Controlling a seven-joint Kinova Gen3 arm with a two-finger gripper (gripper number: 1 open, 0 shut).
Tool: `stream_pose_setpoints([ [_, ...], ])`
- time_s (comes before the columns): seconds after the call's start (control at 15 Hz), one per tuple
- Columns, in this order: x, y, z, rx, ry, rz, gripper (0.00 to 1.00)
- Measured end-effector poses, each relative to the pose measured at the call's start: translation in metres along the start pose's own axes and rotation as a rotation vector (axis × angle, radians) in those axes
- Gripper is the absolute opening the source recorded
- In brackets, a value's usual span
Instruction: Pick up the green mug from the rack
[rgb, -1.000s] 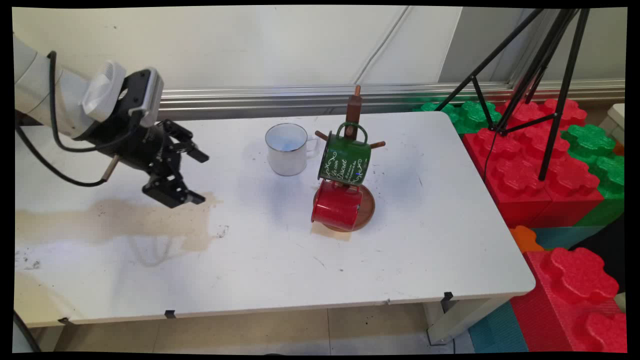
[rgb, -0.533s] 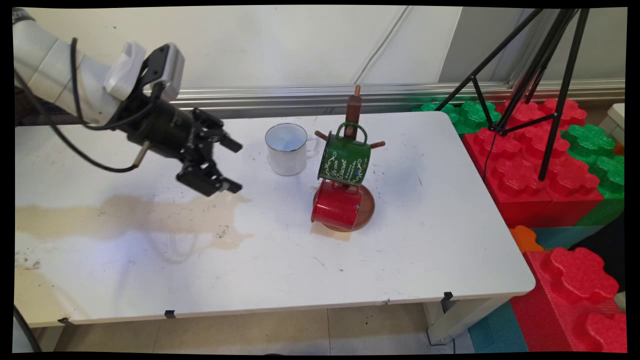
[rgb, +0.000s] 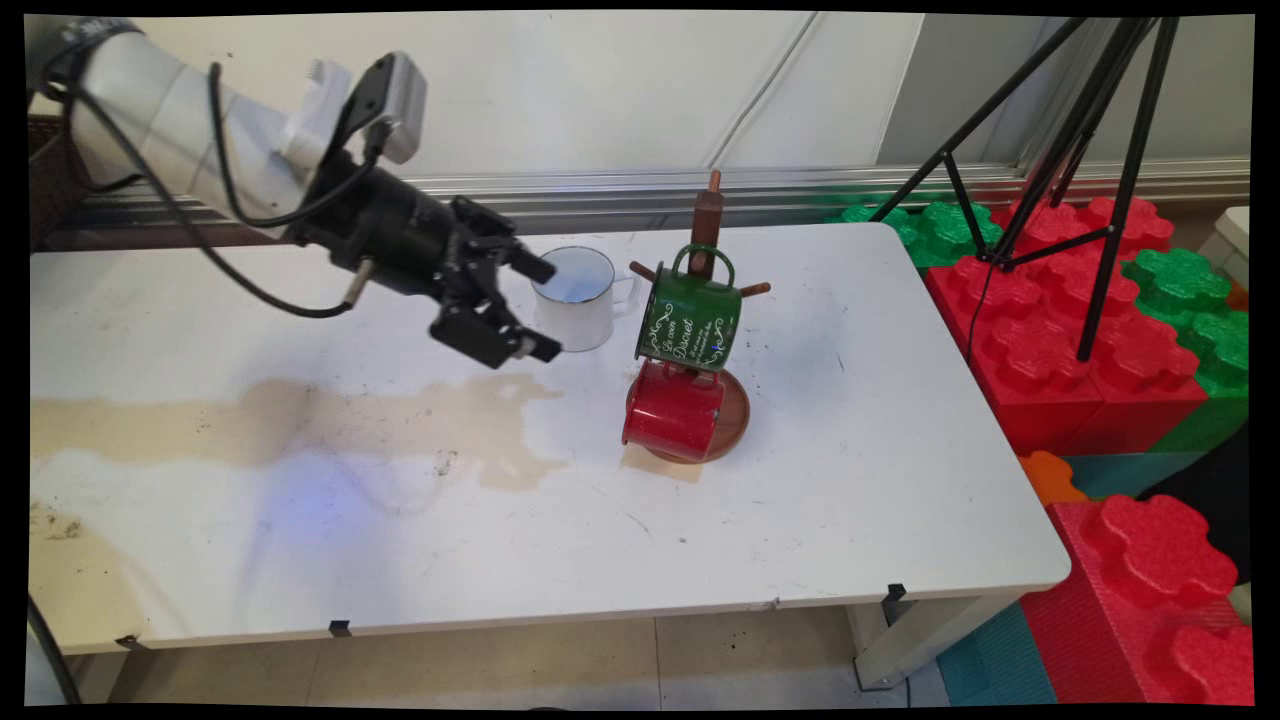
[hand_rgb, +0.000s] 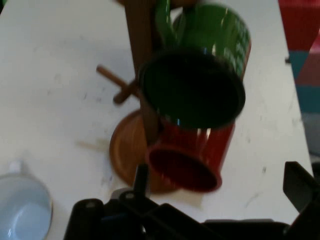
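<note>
My black gripper (rgb: 545, 308) is open and empty, held above the table just left of a white enamel mug (rgb: 577, 298) that stands upright. Both its fingers are higher than the mug's rim. Right of the mug stands a wooden mug tree (rgb: 707, 215) on a round base. A green mug (rgb: 690, 318) hangs from a peg, and a red mug (rgb: 675, 412) hangs below it. In the hand view the green mug (hand_rgb: 200, 80) and red mug (hand_rgb: 192, 157) are straight ahead, with the white mug (hand_rgb: 22, 210) at the lower left.
The white table (rgb: 850, 480) carries a long brownish shadow (rgb: 300, 420) across its left half. Big red and green toy blocks (rgb: 1090, 330) stand off the table's right side, with a black tripod (rgb: 1090, 150) on them. A wall with a metal rail runs behind.
The arm has swung right and slightly up across the table, from the left toward the white mug. The fingers stayed open. The mugs have not moved.
</note>
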Motion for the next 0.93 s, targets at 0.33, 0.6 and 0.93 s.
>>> stream_pose_setpoints([
  [0.33,0.014,-0.003,0.024,-0.023,0.071,-0.021,1.0],
  [0.6,0.021,-0.005,0.043,-0.037,0.105,-0.038,1.0],
  [0.93,0.023,-0.007,0.065,-0.053,0.126,-0.067,1.0],
])
